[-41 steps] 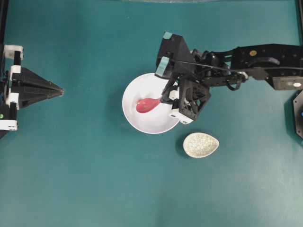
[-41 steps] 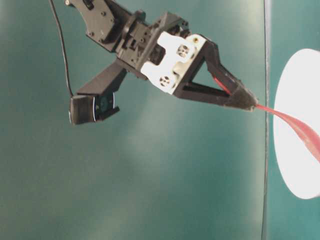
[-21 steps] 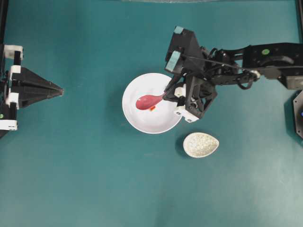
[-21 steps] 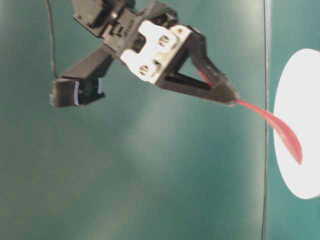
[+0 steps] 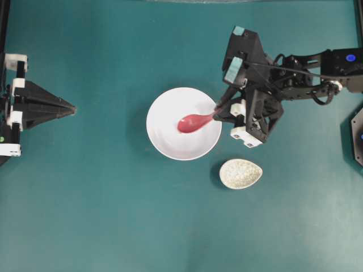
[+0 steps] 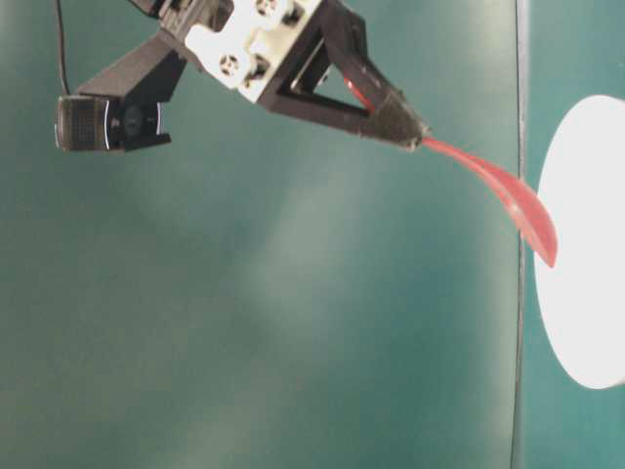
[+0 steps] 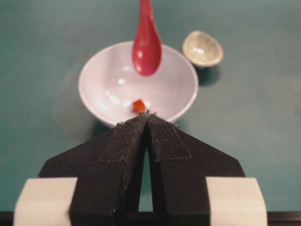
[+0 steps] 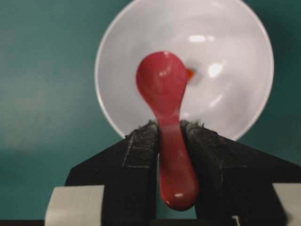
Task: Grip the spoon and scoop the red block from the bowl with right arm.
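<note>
- Right gripper (image 8: 170,136) clamps the spoon (image 8: 164,94) by its handle, scoop raised over the bowl (image 8: 244,108).
- Red block (image 7: 138,105) lies on the bowl's floor beneath the scoop, apart from it.

A: Where's the bowl (image 5: 170,141)?
B: Mid-table. Block (image 7: 138,105) inside, on its floor.
A: Spoon (image 5: 194,122)?
B: Scoop up over the bowl, clear of the block; handle runs right into the right gripper (image 5: 217,110).
A: Anything else?
B: Small dish (image 5: 240,173) just lower-right of the bowl. Left gripper (image 5: 72,107) far left, well apart.
</note>
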Tool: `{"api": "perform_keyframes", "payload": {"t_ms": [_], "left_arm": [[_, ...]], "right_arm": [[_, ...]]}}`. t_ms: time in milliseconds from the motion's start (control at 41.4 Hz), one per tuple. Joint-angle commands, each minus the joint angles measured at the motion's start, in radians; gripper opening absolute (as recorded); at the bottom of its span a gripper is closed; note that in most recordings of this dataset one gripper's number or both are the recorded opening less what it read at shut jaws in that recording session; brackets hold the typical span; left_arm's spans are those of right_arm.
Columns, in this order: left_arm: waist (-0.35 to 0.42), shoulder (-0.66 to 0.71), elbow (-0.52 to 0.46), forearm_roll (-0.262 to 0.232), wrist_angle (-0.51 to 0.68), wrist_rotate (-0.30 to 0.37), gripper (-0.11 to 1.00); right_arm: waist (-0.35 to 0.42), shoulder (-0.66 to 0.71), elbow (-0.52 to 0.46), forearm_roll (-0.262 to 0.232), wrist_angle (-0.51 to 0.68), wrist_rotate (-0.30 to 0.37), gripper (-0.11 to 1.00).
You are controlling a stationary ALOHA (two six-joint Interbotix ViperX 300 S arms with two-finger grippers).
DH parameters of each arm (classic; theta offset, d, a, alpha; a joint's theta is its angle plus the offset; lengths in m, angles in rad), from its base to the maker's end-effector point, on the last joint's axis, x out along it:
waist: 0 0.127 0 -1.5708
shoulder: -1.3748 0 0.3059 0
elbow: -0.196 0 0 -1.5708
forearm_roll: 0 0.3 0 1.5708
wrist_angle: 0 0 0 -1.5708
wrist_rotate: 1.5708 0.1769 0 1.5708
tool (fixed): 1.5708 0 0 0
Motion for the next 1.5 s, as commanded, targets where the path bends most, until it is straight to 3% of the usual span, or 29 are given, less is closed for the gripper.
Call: {"api": "perform_keyframes", "payload": {"t_ms": [0, 580, 773, 1473], "left_arm": [[0.003, 0.008, -0.014, 0.003, -0.009, 0.000, 0.00], [0.003, 0.008, -0.014, 0.003, -0.011, 0.000, 0.00], [0.003, 0.008, -0.014, 0.003, -0.009, 0.000, 0.00], [0.002, 0.008, -0.014, 0.003, -0.009, 0.002, 0.00]], "right_arm": [[0.000, -0.021, -0.009, -0.003, 0.018, -0.002, 0.24], [0.002, -0.021, -0.008, -0.008, 0.064, -0.002, 0.24], [0.002, -0.011, -0.008, -0.029, 0.066, -0.003, 0.24], [0.000, 0.152, -0.057, -0.060, 0.025, -0.006, 0.24]]}}
